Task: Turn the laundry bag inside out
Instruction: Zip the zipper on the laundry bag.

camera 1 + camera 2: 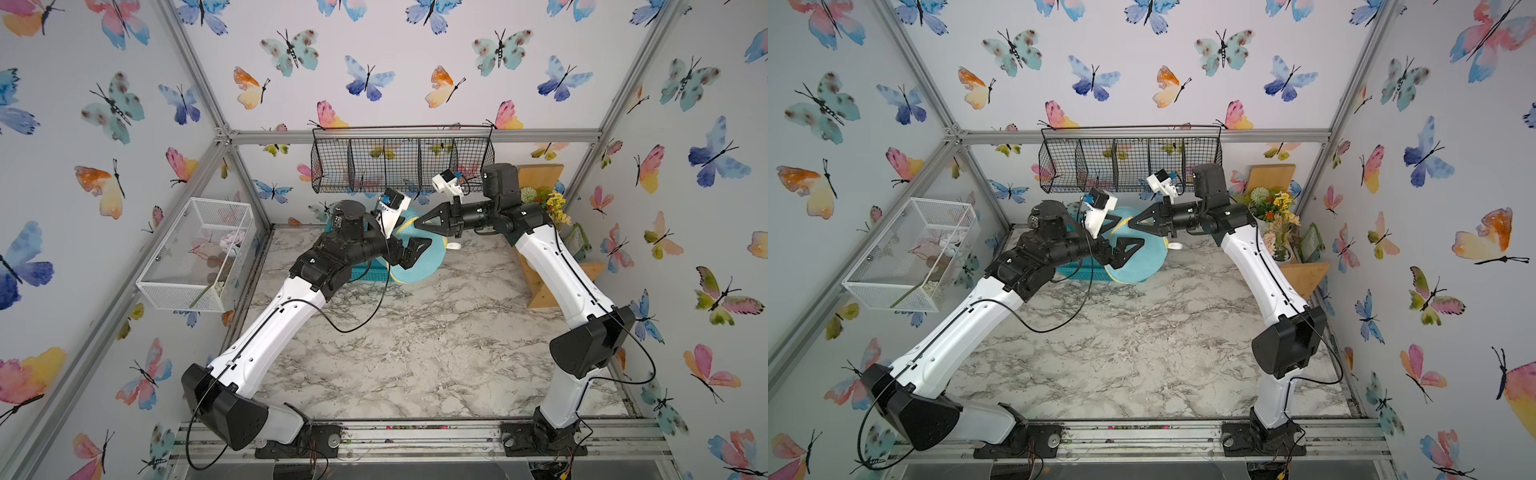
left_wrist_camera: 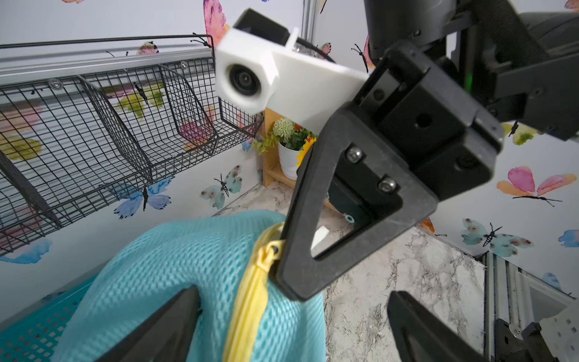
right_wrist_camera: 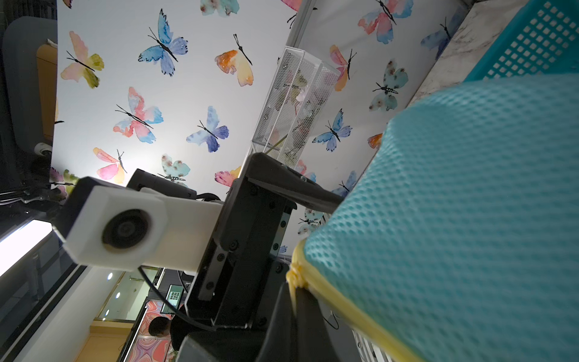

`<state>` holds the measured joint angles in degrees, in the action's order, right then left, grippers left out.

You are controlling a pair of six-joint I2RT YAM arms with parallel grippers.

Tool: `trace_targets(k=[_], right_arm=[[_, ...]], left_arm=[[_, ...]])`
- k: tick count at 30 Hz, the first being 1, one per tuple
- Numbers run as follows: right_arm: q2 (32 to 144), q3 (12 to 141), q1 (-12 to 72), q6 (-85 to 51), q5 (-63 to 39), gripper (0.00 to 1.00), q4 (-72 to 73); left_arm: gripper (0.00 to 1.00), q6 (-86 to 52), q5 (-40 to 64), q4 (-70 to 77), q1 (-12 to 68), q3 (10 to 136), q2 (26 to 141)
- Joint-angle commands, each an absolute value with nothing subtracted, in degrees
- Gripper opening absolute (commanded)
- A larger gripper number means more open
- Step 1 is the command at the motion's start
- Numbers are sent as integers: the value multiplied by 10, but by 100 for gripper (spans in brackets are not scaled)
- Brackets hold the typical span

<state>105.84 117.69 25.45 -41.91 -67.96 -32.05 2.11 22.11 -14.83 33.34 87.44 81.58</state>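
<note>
The bag (image 1: 417, 270) is at the back of the table (image 1: 415, 357), its turquoise mesh right beside the basket (image 1: 365, 275). The left arm covers most of the basket in both top views. The right gripper (image 1: 417, 222) is closed on the bag's yellow piping (image 2: 250, 301) at the upper edge. The left wrist view shows its black tip pinched onto the yellow strip. In the right wrist view the same strip bunches up just at that gripper's own fingers, which are dark, blurred and cut off by the frame edge. The left gripper (image 1: 413, 255) is spread wide and holds nothing. In its wrist view one of its fingers (image 2: 163, 329) lies against the mesh with a fold curling round the tip, the other hangs clear over the table, and the piping runs between them. Both are cut off by the frame. From above only one of them stands out plainly against the bag; the other is hard to separate from the black wrist. The ribbon (image 1: 454, 246) sticks out from the side of the bag nearer the right arm. Whether the bag's lower end rests on the table or on the basket's rim cannot be told, since the left arm and the bag's own bulge hide the contact. Where the bag's opening lies cannot be made out in any view.
</note>
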Motion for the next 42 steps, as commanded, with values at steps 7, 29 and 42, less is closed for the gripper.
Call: trace_targets(k=[7,29,42], right_arm=[[1026,1180,258,-432,-698,2,-291],[1034,1129,187,-386,-682,2,-331],[1039,1102,183,-365,-670,2,-335]], left_arm=[[41,49,192,-152,342,886,828],[0,35,189,-250,296,960,767],[0,-114,272,-132,243,971,778]])
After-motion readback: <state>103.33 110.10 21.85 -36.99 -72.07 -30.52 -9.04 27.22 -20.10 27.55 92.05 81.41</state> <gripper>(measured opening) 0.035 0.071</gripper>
